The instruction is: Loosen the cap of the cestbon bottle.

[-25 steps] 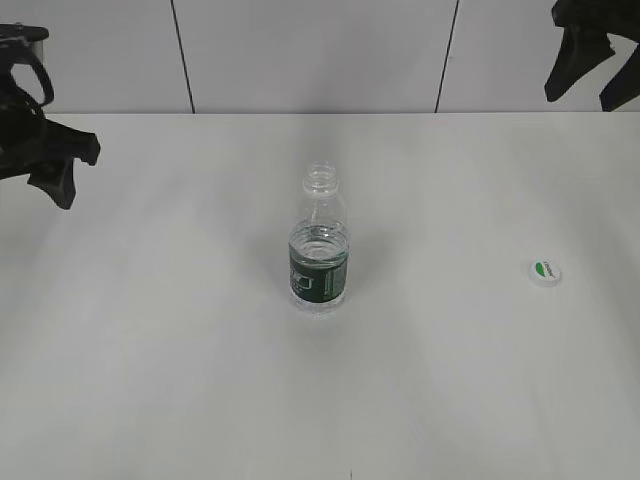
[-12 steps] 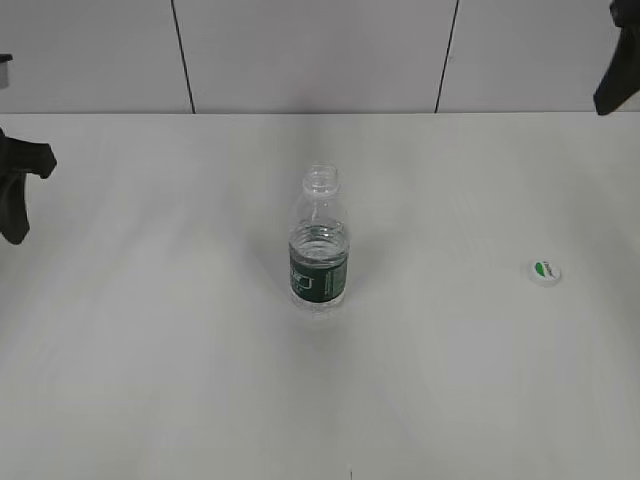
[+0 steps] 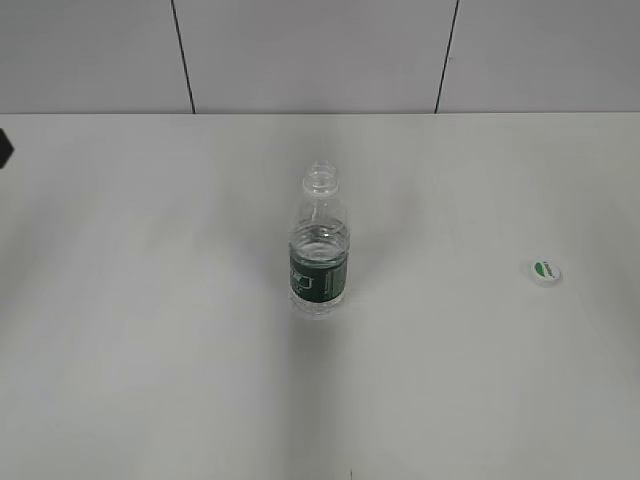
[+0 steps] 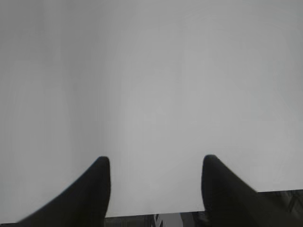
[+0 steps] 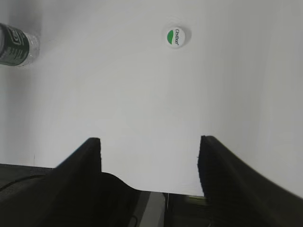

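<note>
Both sets of fingers are seen apart and empty. The cestbon bottle (image 3: 319, 250) stands uncapped mid-tabletop (image 3: 150, 380); the cap (image 3: 544, 271) lies well apart, rightward. Loosening is judged done, and nothing further seems required.

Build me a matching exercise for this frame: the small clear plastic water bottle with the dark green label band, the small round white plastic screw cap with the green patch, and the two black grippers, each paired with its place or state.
Things:
1. small clear plastic water bottle with dark green label band
2. small round white plastic screw cap with green patch
3. left black gripper
4. right black gripper

States:
A. lying on the white table, apart from the bottle
B. open over bare tabletop
C. standing upright, neck uncovered
D. open, with the cap in its camera's view

Pairs: 1-C, 2-A, 3-B, 4-D
</note>
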Controlling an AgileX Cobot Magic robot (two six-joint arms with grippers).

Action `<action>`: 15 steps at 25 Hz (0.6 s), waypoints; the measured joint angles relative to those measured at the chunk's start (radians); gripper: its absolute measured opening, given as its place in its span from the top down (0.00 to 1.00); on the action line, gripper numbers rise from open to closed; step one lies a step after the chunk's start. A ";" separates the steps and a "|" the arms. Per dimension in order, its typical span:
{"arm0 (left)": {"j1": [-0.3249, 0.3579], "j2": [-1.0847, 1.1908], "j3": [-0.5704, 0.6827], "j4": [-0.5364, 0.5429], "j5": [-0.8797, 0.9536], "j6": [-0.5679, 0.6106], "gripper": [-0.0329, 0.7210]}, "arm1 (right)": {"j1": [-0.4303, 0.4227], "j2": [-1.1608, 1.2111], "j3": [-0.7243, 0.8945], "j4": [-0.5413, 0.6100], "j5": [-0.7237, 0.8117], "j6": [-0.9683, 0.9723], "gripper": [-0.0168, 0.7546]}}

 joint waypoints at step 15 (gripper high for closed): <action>0.000 -0.691 0.251 0.044 0.006 0.004 0.44 | 0.000 -0.610 0.333 -0.020 0.003 -0.012 0.34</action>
